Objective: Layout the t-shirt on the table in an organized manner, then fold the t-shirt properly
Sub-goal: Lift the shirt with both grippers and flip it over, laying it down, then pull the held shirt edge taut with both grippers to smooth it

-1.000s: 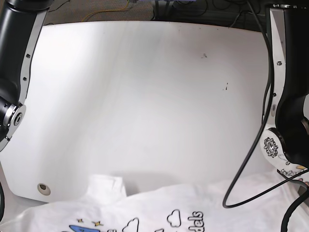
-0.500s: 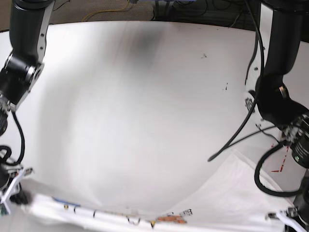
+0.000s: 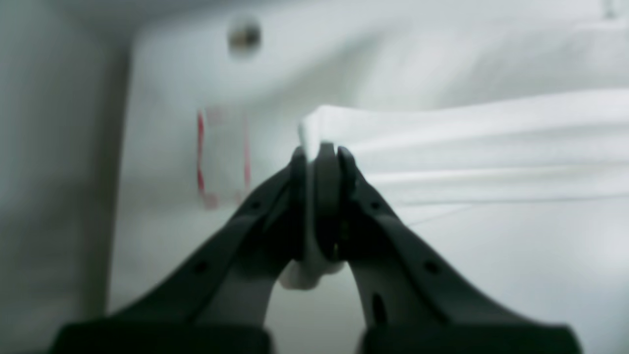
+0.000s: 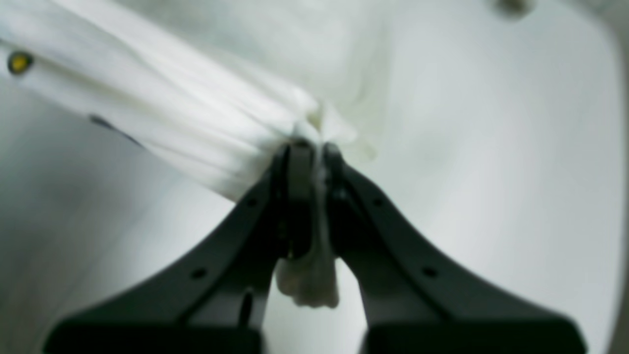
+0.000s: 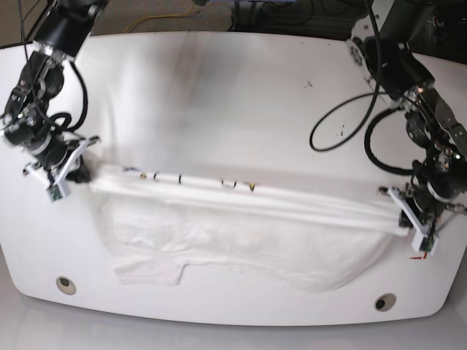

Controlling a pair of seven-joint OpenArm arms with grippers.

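T-shirt now carried from near edge to mid worktop, stretched taut. Left claw and right claw both clamped on cloth corners. Laying flat looks next.

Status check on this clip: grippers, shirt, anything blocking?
Left gripper and right gripper both shut on t-shirt. Shirt stretched between them, lower part draped on table. Nothing in the way.

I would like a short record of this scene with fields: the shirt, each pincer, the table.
shirt: t-shirt, white, stretched in a band between both arms, lower part lying on the table
left pincer: shut on a bunched shirt edge
right pincer: shut on a bunched shirt edge
table: white, glossy; two grommet holes near the front edge
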